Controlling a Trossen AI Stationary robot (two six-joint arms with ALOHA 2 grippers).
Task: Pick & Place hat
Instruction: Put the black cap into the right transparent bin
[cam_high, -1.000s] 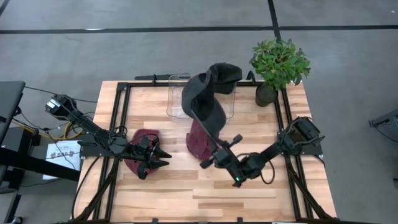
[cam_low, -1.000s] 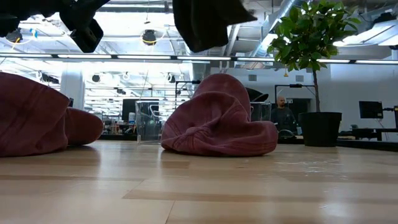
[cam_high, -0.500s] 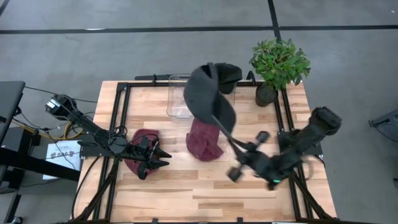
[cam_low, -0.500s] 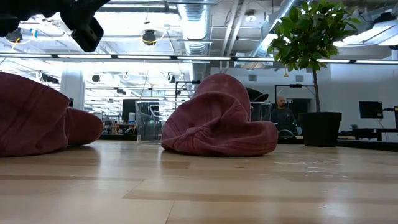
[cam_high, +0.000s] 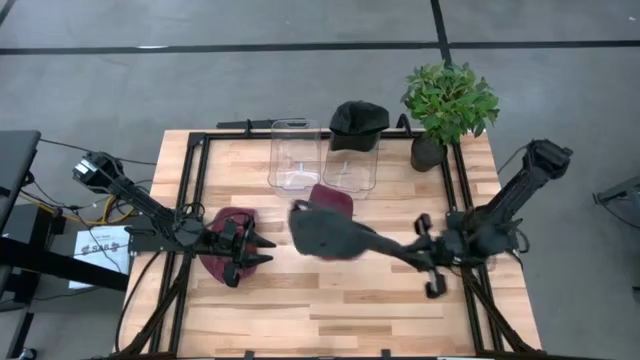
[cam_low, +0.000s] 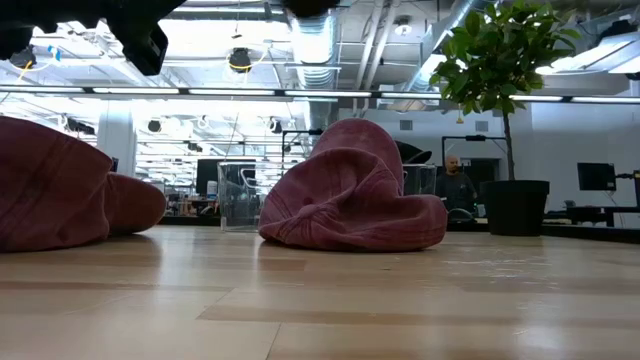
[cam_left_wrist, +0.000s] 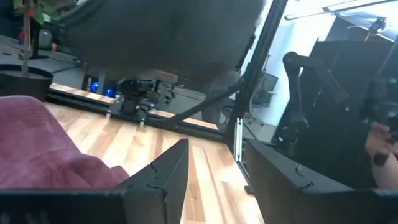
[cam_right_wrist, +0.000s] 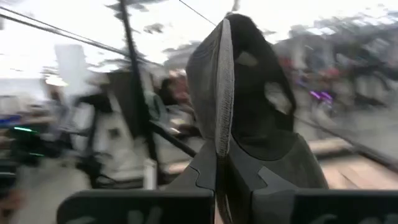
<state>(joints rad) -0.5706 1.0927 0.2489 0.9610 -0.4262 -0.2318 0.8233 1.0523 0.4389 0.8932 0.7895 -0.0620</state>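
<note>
Swung around compared to a second ago: the right arm was holding the dark grey hat (cam_high: 325, 232) up over the clear bins, and now the hat hangs above the middle of the table (cam_high: 330, 310), with the arm stretched back toward the right edge. The right gripper (cam_high: 392, 250) is clamped tight on the hat's edge; in the right wrist view the fabric (cam_right_wrist: 245, 118) is pinched between the dark fingers (cam_right_wrist: 208, 174) and fills the middle of the picture, with the room blurred on both sides of it.

One maroon hat (cam_high: 333, 200) is mostly hidden under the grey one from above, only its far edge peeking out. The low view shows it fine, slumped on the wood (cam_low: 350, 190).

Left gripper (cam_high: 250, 251) hasn't budged. It sits with its fingers spread over a second maroon hat (cam_high: 222, 240), which lies right under and behind it. Can't tell from above if it's actually touching.

A black cap (cam_high: 357, 120) sits on top of one clear bin (cam_high: 350, 165), well beyond the right gripper; the other bin (cam_high: 295, 155) stands beside it. The potted plant (cam_high: 448, 100) is at the far right corner.
</note>
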